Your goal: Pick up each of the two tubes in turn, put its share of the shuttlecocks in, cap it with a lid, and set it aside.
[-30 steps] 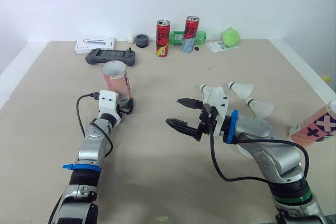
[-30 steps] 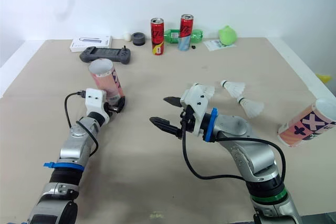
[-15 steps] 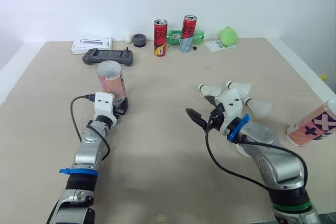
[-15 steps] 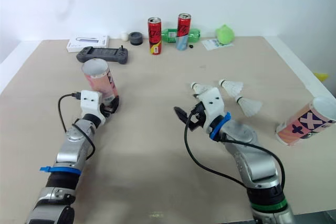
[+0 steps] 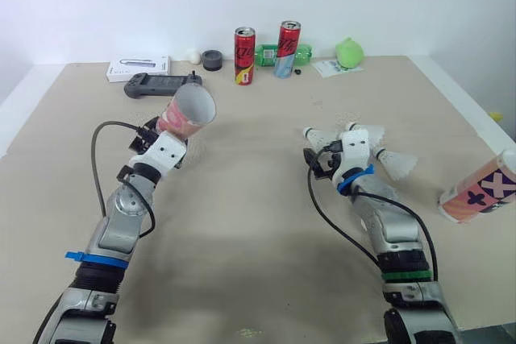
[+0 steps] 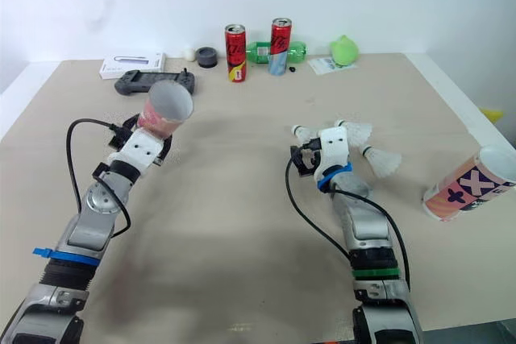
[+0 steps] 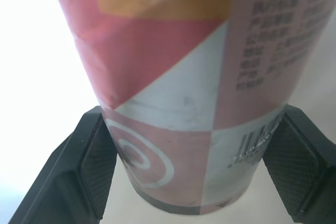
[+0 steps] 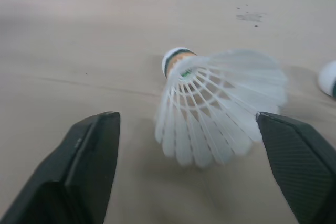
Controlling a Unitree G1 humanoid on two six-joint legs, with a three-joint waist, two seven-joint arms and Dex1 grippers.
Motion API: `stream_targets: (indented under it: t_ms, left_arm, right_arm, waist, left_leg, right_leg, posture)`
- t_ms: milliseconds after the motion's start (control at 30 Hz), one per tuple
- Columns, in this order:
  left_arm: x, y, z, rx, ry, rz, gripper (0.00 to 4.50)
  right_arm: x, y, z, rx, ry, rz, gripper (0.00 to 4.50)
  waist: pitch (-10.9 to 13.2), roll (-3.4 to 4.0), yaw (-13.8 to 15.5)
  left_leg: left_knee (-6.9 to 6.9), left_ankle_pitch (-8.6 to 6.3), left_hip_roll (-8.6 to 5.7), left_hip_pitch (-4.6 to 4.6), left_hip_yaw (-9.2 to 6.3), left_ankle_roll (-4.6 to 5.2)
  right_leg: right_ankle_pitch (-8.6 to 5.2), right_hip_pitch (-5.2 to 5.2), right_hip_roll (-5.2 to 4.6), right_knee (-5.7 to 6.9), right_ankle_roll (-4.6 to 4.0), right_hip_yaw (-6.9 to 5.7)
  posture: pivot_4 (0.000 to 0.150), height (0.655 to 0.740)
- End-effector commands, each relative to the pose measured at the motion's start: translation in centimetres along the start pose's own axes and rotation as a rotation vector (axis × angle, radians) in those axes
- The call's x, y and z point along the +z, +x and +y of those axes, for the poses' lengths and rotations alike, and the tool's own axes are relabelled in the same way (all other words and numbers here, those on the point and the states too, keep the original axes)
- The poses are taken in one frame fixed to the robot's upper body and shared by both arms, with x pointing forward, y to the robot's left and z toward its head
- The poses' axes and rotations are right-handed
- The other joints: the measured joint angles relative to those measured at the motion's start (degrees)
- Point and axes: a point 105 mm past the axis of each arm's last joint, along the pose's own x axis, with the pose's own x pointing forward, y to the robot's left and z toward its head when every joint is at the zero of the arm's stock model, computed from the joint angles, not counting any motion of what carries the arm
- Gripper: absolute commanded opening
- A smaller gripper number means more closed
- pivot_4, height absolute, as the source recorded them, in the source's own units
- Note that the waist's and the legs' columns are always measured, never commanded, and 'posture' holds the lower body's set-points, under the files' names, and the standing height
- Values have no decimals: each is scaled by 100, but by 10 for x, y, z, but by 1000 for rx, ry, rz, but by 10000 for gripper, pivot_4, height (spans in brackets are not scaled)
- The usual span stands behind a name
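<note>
Bench (image 5: 258, 223): the second tube (image 5: 482, 192) stands upright at the right edge, well apart from the rest. The pink tube (image 7: 173, 77) is clamped near its base by the left end effector (image 7: 194, 163) and tilted, mouth turned toward the robot's right. The right end effector (image 8: 187, 120) is held open around the first shuttlecock (image 8: 220, 103), not touching it. A second shuttlecock (image 5: 367, 133) and a third shuttlecock (image 5: 399, 165) are seen just beside.

A pink, orange and white tube (image 7: 184, 77) stands clamped between the left gripper (image 7: 191, 174), whose black ridged fingers (image 7: 92, 166) press its lower sides.
</note>
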Motion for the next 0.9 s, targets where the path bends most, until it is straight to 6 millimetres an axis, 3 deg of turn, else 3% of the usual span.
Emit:
stream_targets:
  t_ms: [33, 67, 200, 267, 467, 567, 700, 900]
  left_arm:
    - [14, 3, 9, 28, 35, -53, 37078]
    - [15, 3, 8, 23, 40, -55, 37078]
    - [15, 4, 6, 9, 62, -51, 37078]
    - [14, 4, 3, -6, 84, -41, 37078]
    - [6, 7, -9, -77, 147, 5, 37078]
    - [5, 9, -11, -94, 165, 19, 37078]
    - [6, 13, -13, -103, 170, 21, 37078]
    - [13, 16, -17, -106, 163, 0, 37078]
  right_arm:
    - [14, 6, 0, -3, -6, -62, 28135]
    - [14, 8, 0, -3, -4, -62, 22292]
    - [16, 10, -2, -12, 5, -75, 6192]
    - [27, 7, 1, 30, -10, -127, 222]
    - [99, -25, 51, 410, -107, -403, 222]
    - [122, -43, 84, 609, -182, -437, 222]
    - [127, -54, 124, 781, -298, -409, 222]
    - [112, -36, 149, 791, -473, -332, 222]
  waist:
    - [0, 0, 3]
    - [0, 0, 3]
    - [0, 0, 4]
    - [0, 0, 4]
    - [5, 8, 0]
    - [6, 10, -6]
    - [6, 9, 0]
    - [6, 9, 2]
  left_leg:
    - [0, 0, 0, -5, 0, 0]
    - [0, 0, 0, -10, -1, 0]
    - [3, 1, 0, -36, -2, -1]
    - [4, 2, 0, -46, -1, -1]
    - [4, 2, 0, -50, -2, -1]
    - [6, 2, 0, -50, -5, -1]
    - [15, 9, 0, -48, -9, 1]
    - [27, 27, -3, -49, -10, -8]
  right_leg:
    - [1, -6, 0, 0, -1, 0]
    - [1, -11, 0, 1, -2, -1]
    - [8, -36, -1, 4, -8, -2]
    - [13, -46, -1, 6, -10, -1]
    - [14, -53, 0, 13, -12, -3]
    - [15, -54, 1, 20, -12, -7]
    - [15, -60, 3, 44, -15, -10]
    - [3, -67, 1, 65, 7, -11]
  posture:
    - [1500, 7400]
    - [1500, 7400]
    - [1500, 7400]
    - [1500, 7400]
    - [1500, 7400]
    - [1500, 7400]
    - [1500, 7400]
    - [1500, 7400]
